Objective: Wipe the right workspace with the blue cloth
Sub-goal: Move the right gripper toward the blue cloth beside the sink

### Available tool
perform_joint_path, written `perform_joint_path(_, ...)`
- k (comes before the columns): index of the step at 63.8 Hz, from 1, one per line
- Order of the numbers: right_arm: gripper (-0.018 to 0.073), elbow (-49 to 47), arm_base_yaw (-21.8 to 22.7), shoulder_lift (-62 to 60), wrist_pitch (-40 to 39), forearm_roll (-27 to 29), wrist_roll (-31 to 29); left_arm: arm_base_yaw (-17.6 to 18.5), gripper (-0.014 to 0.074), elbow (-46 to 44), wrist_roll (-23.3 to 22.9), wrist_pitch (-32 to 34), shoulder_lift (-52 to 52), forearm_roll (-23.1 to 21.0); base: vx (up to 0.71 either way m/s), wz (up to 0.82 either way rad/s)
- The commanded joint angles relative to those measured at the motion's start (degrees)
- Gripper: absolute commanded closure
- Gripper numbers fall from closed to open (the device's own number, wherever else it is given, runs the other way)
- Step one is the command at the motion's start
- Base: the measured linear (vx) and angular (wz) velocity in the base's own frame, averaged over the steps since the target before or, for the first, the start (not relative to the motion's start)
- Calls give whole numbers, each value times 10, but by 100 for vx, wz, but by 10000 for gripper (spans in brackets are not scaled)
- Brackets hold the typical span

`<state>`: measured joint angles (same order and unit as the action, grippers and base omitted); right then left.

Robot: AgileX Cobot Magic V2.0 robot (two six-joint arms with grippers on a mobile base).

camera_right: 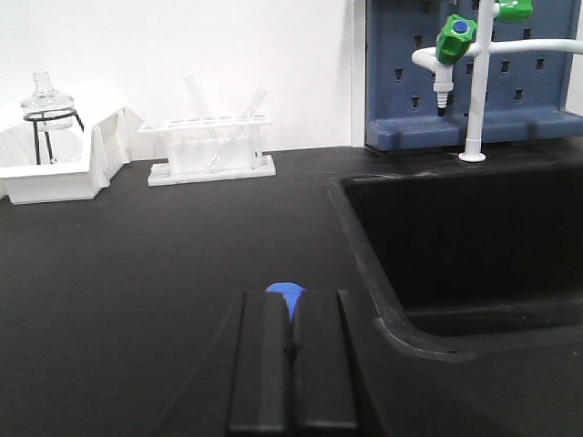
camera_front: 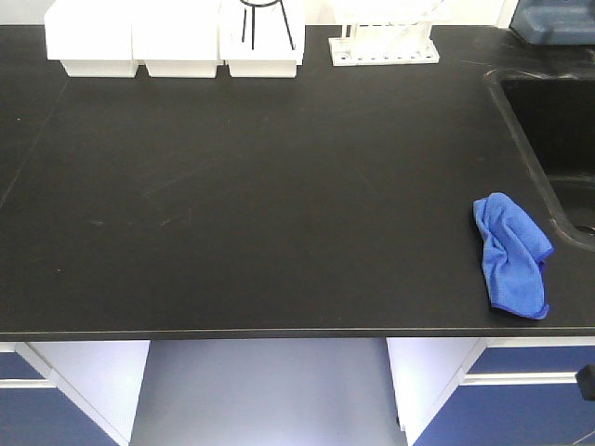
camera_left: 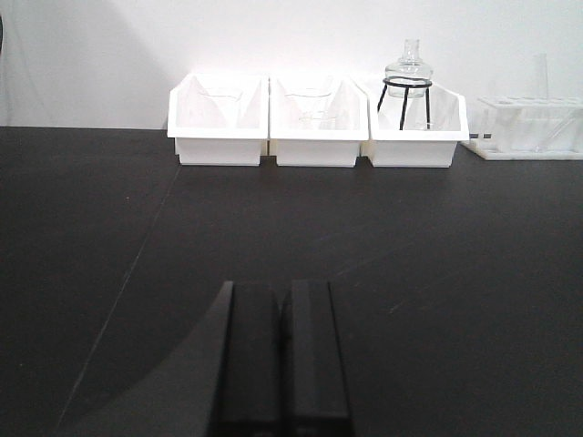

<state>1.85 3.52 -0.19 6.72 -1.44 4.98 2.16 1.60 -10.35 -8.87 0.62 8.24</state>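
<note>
From the front camera I see the cloth (camera_front: pixel 510 254) lying crumpled on the black counter (camera_front: pixel 279 204), far to the right and near the front edge, just beside the rounded rim of the sink (camera_front: pixel 554 130). It is bunched lengthwise, with its narrow end toward the back and its wider end toward me. On my right wrist camera, the right gripper (camera_right: pixel 292 328) has its two fingers pressed flat together, with only a seam between them and nothing caught in it. A small blue patch of the cloth peeks out just past the fingertips, and I cannot tell whether they touch it. The sink opens just to the right of that gripper, with a white tap (camera_right: pixel 469 82) with green knobs and a blue pegboard (camera_right: pixel 547 82) behind it. On the left wrist camera, the left gripper (camera_left: pixel 281 300) is likewise closed tight and empty, sitting over bare counter and well apart from the cloth. Along the back wall stand three white bins (camera_left: pixel 317 123) side by side, the rightmost holding a glass flask (camera_left: pixel 406 71) on a black wire stand. A tube rack (camera_front: pixel 383 46) sits to their right.
</note>
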Motion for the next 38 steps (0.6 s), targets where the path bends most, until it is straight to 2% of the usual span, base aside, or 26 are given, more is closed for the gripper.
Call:
perform_joint_path(1, 564, 10, 3, 6, -48, -2, -2, 3, 602, 17, -5, 48, 9, 1, 0, 0)
perform_joint_path(38, 564, 10, 3, 6, -48, -2, -2, 3, 602, 17, -5, 48, 9, 1, 0, 0)
